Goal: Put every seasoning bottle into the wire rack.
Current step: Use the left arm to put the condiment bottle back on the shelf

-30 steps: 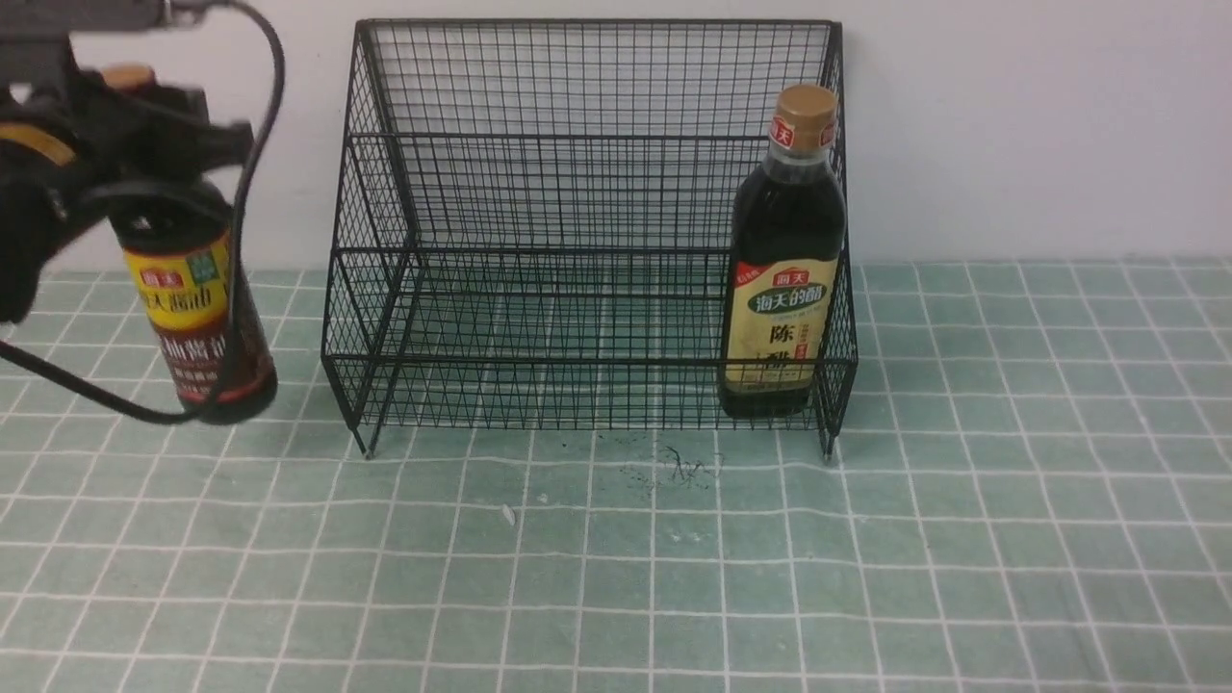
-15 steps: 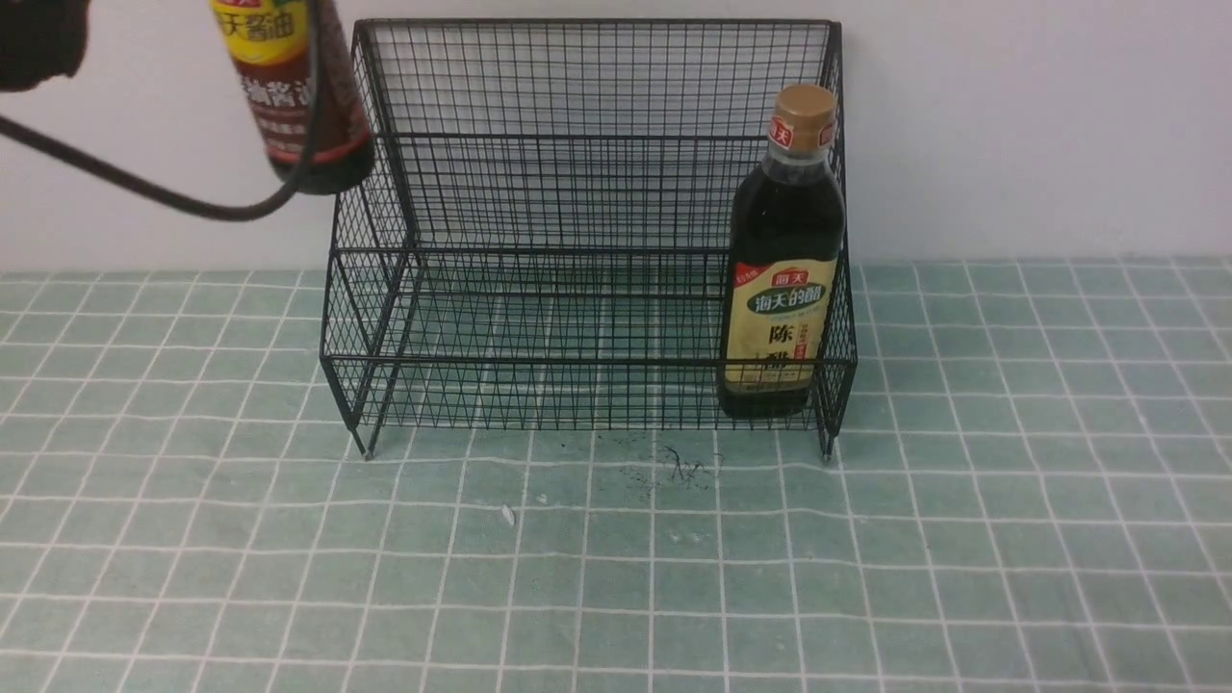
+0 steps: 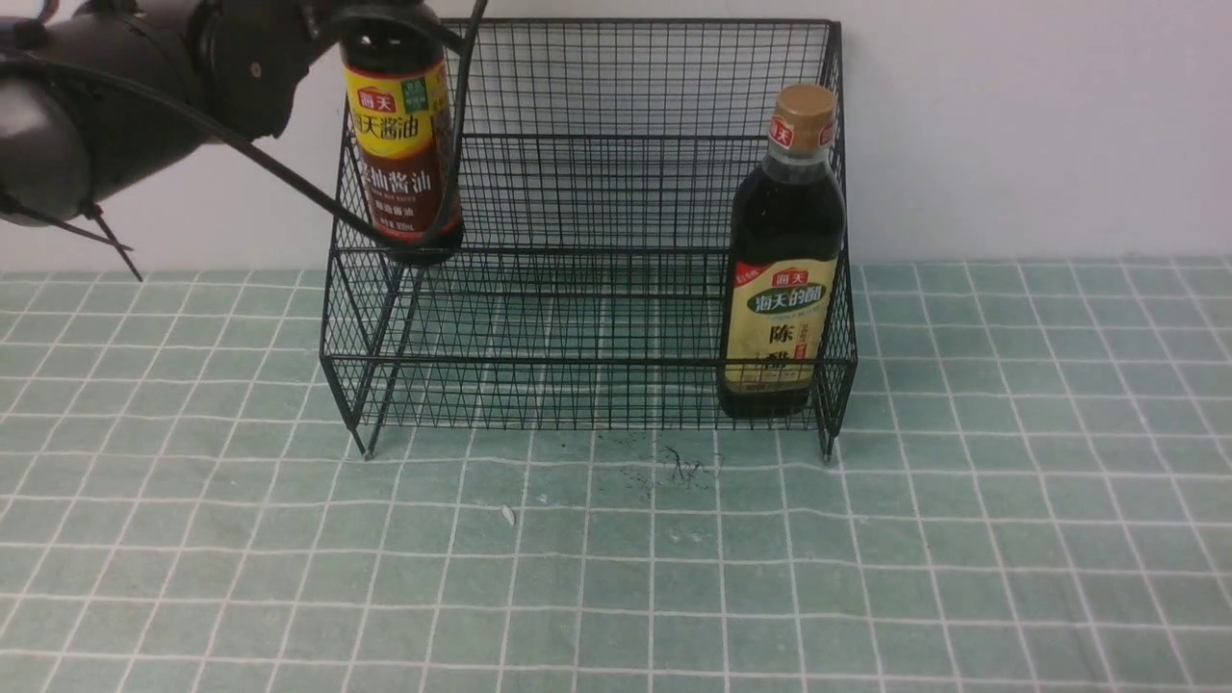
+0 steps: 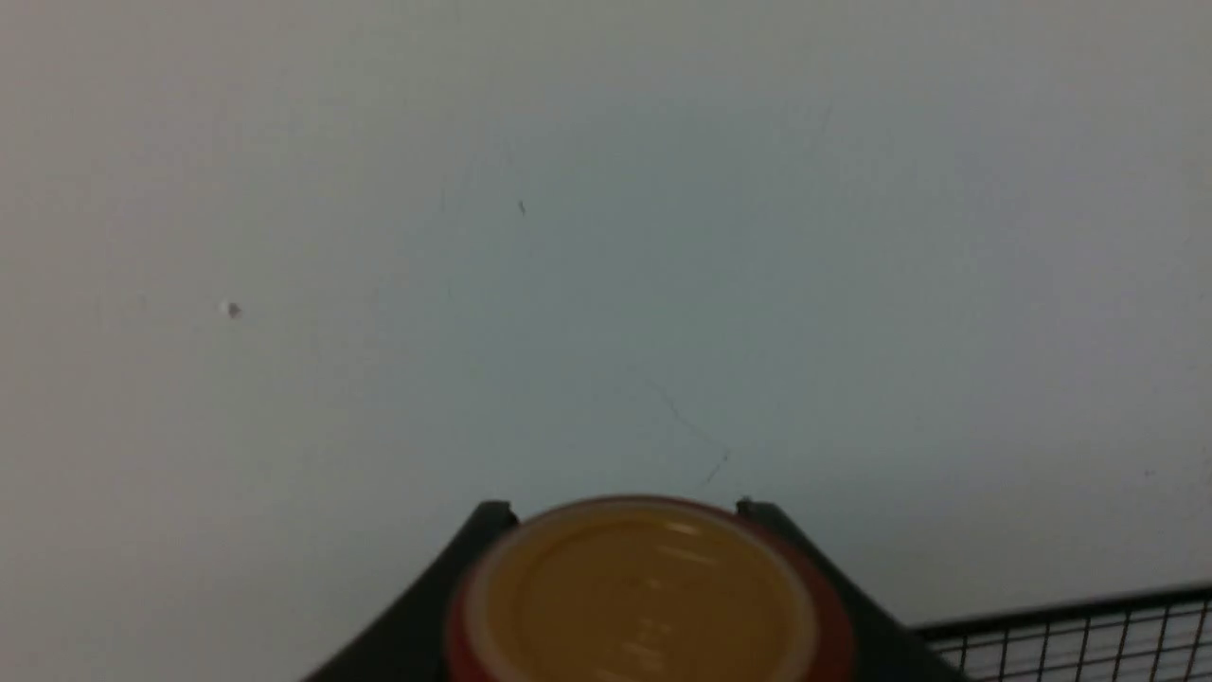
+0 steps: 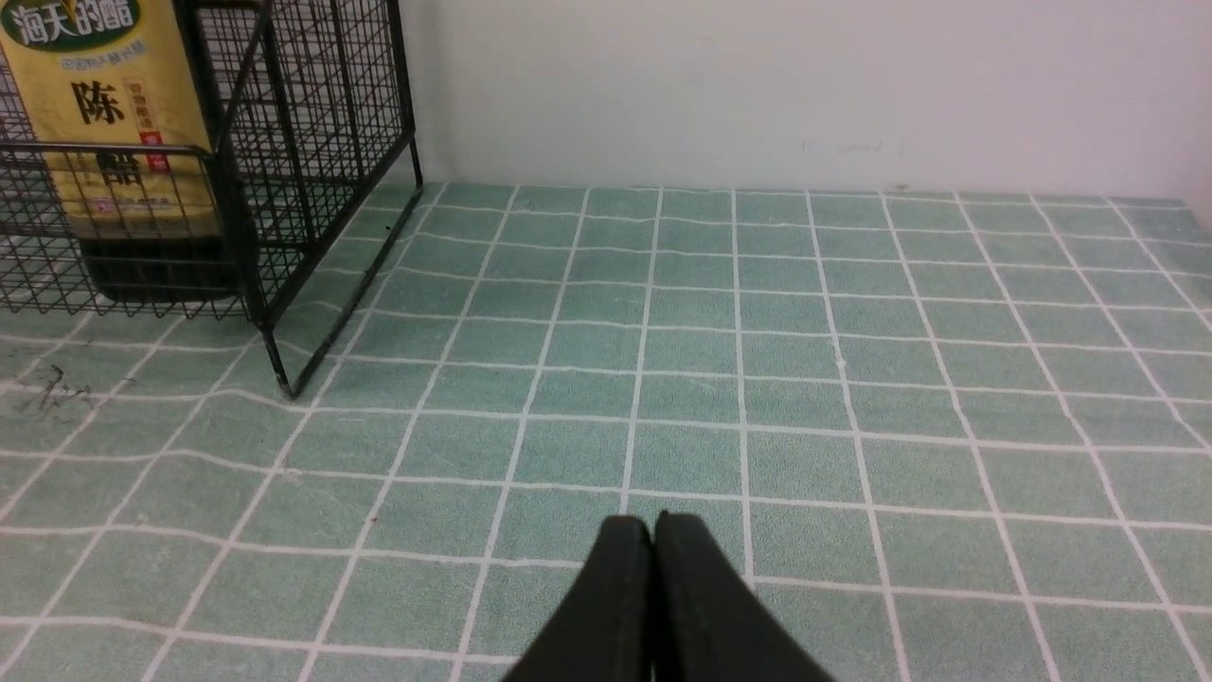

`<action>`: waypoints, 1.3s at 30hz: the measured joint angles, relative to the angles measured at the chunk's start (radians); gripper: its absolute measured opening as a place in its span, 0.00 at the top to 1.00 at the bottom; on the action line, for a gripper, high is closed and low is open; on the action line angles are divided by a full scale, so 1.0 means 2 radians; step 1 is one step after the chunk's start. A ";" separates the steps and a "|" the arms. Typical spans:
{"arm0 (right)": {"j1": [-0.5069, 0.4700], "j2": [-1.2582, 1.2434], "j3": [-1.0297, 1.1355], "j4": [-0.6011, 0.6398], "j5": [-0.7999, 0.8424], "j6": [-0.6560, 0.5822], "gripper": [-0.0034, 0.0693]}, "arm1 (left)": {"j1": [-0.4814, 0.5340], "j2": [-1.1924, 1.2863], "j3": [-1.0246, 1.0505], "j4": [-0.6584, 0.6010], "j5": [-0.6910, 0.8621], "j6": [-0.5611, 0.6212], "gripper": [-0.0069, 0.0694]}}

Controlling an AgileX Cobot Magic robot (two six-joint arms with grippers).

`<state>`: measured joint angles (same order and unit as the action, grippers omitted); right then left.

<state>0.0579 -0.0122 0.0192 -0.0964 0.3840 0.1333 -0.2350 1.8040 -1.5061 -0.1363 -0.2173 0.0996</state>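
the surface (image 3: pixel 616 577) is a pale green cloth printed with white-lined tiles, meeting a plain white wall (image 3: pixel 1011 125). it carries a dark scribble (image 3: pixel 683 467) and a small white fleck (image 3: pixel 508 515) just ahead of the wire rack (image 3: pixel 587 192), which stands against the wall.

the wider bottle (image 3: pixel 784 289) stands upright at the right end of the rack's lower tier. my right gripper (image 5: pixel 651 521) has its fingers pressed together with nothing between them, above bare cloth to the right of the rack.

my left gripper (image 4: pixel 620 516) is clamped on the neck of the slim bottle (image 3: pixel 402 154), one finger on either side of the cap (image 4: pixel 644 597). the bottle hangs upright at the rack's left end, its base level with the upper tier's front rail. i cannot tell if it touches the wire.

a second ago this bottle was in my left gripper above the cloth left of the rack. half a second ago it was high by the rack's top left corner. since then it has come rightward and down. the wider bottle has not moved.
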 joint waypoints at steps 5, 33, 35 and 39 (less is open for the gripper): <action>0.000 0.000 0.000 0.000 0.000 0.000 0.97 | 0.000 0.007 -0.003 0.001 0.037 -0.027 0.57; 0.000 0.000 0.000 0.000 0.000 0.000 0.97 | -0.001 0.001 -0.011 0.003 0.160 -0.044 0.31; 0.000 0.000 0.000 0.000 0.000 0.000 0.97 | -0.001 -0.011 -0.011 0.003 0.172 -0.043 0.22; 0.000 0.000 0.000 0.000 0.000 0.000 0.97 | -0.001 -0.036 -0.011 0.004 0.203 -0.043 0.18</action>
<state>0.0579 -0.0122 0.0192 -0.0964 0.3840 0.1335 -0.2368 1.7311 -1.5276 -0.1283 0.1881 0.0145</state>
